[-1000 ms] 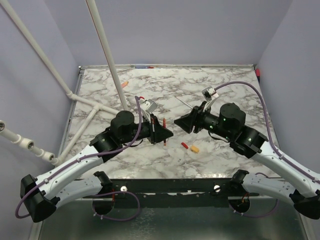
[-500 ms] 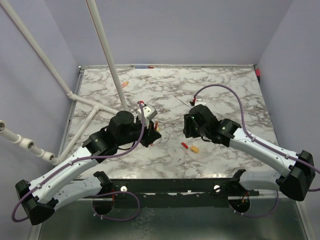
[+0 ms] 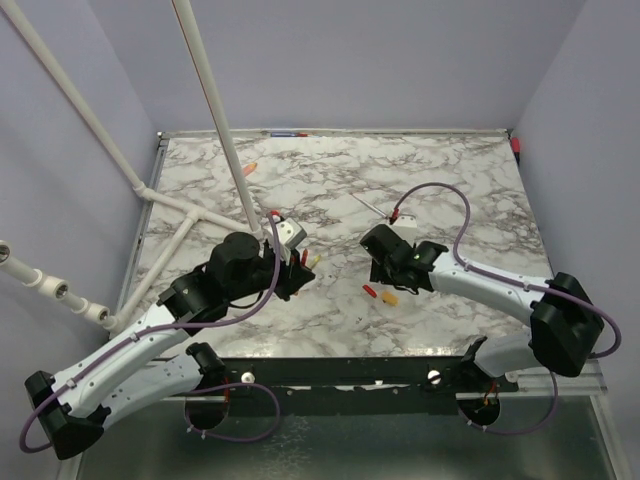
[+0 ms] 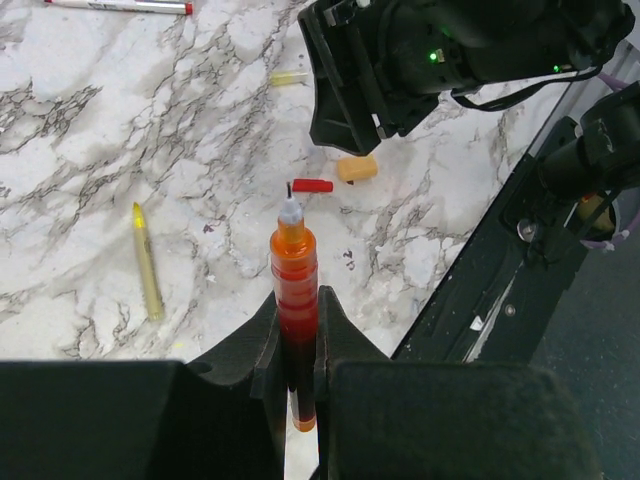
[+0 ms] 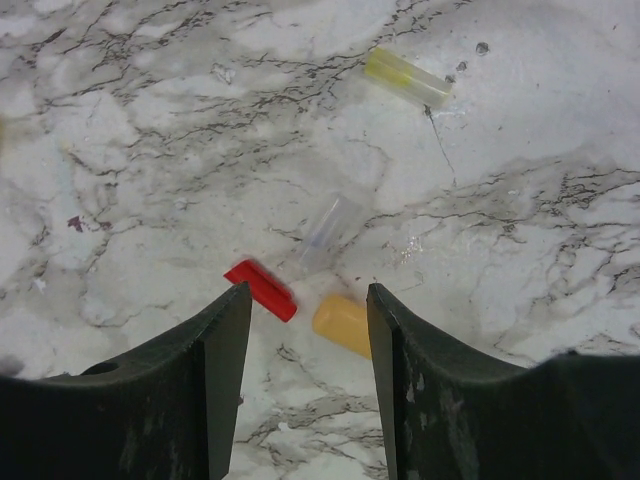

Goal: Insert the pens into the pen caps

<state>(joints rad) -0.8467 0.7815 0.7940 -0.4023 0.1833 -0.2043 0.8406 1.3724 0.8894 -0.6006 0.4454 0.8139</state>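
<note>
- Two loose caps, a red cap (image 5: 260, 289) and an orange cap (image 5: 343, 323), lie near each other on the marble table (image 5: 520, 200), beneath the right gripper (image 5: 307, 300), whose fingers stand spread.
- The left gripper (image 4: 297, 335) pinches the orange pen (image 4: 293, 262) low on its barrel, with the tip free.
- The caps look light, hard and slick, so they are likely to skid. A hold across the middle, leaving the open end free, seems best.

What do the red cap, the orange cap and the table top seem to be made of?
Red cap: probably plastic, smooth, opaque, even colour.
Orange cap: probably plastic, matte, rounded edges.
Table top: marble look, grey veins on white; stone or printed laminate, I cannot tell.
</note>
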